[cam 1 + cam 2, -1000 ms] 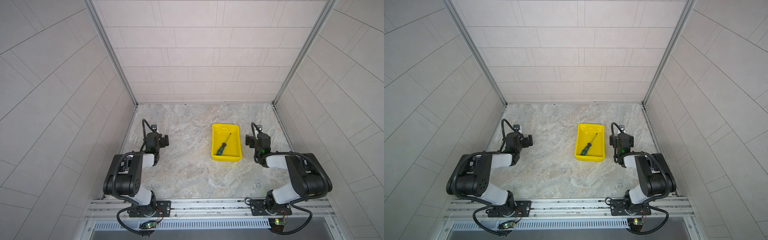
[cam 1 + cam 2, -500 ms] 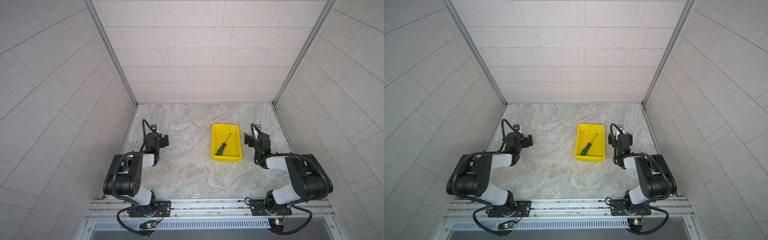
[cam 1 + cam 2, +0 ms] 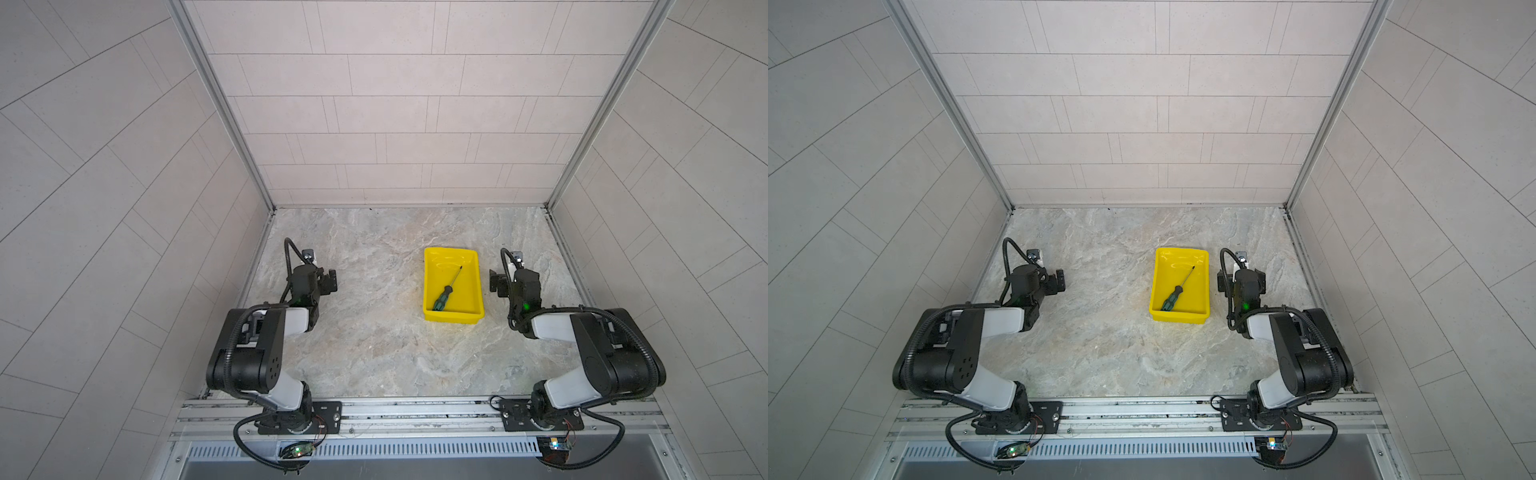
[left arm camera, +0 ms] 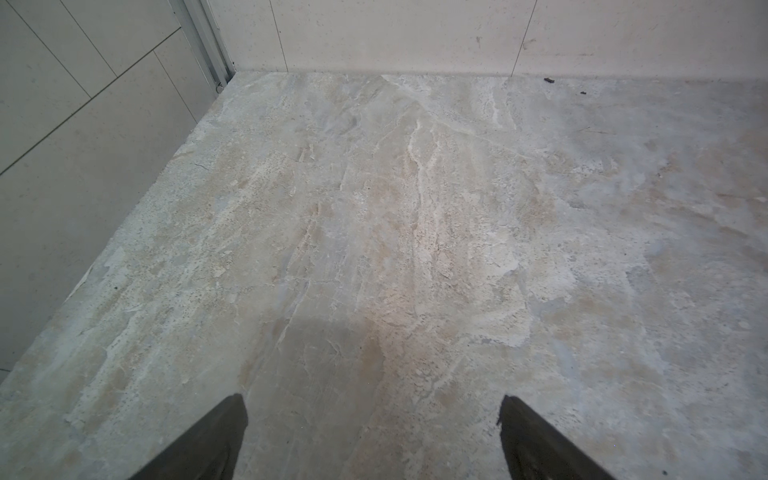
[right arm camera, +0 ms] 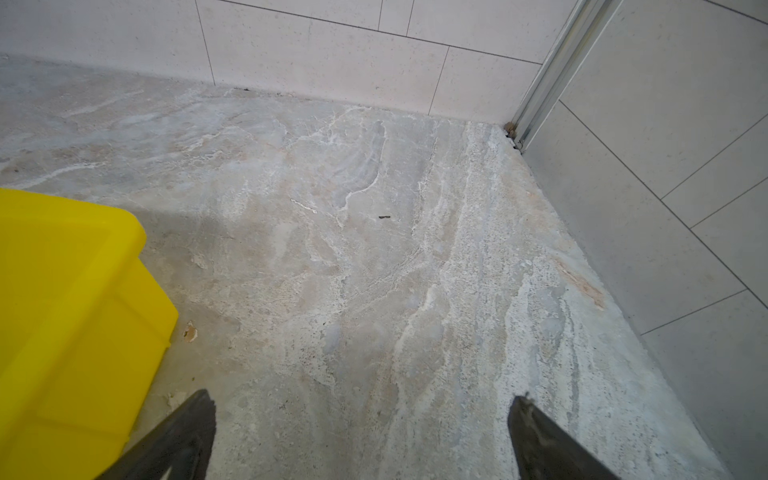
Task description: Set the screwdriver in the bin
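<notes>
The small screwdriver with a dark green and black handle and a thin dark metal shaft [image 3: 446, 291] lies diagonally inside the shallow, rectangular, bright yellow plastic bin [image 3: 451, 250]. Its handle is toward the bin's end nearer the arm bases and its tip toward the far end. The bin sits on the grey marbled stone table [image 3: 374, 340]. The right tool [image 3: 497, 284] hangs just beside the bin's right wall, fingers spread wide with nothing between them. The left tool [image 3: 330, 282] is well apart from the bin on its left side, also spread wide and empty above bare table.
</notes>
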Controlling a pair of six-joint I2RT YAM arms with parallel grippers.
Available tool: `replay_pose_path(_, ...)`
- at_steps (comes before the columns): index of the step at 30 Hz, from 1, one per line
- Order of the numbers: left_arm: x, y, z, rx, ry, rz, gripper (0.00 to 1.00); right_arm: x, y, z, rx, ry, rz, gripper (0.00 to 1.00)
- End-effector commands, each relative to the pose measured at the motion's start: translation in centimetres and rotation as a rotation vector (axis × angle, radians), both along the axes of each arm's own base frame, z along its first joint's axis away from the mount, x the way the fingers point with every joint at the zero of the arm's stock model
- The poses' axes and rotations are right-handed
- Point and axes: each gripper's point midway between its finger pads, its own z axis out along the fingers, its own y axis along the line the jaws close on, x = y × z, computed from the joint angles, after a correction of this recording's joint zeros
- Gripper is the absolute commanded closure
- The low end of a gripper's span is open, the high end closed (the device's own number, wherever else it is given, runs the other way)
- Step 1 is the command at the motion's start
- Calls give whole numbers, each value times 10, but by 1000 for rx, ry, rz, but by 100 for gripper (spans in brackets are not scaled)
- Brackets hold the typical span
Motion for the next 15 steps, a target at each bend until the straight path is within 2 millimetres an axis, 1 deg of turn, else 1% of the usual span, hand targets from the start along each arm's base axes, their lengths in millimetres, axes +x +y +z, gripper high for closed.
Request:
replay_pose_path(1, 3, 0, 9, 14, -35, -3, 0, -1, -3, 3, -3, -19, -20, 0)
replay_pose_path(12, 3, -1, 10, 12, -35, -5, 0, -7, -4, 7, 1, -55, -23, 0)
replay_pose_path(15, 3, -1, 9, 11, -33, -6, 0, -6, -3, 5, -1, -42, -17, 0)
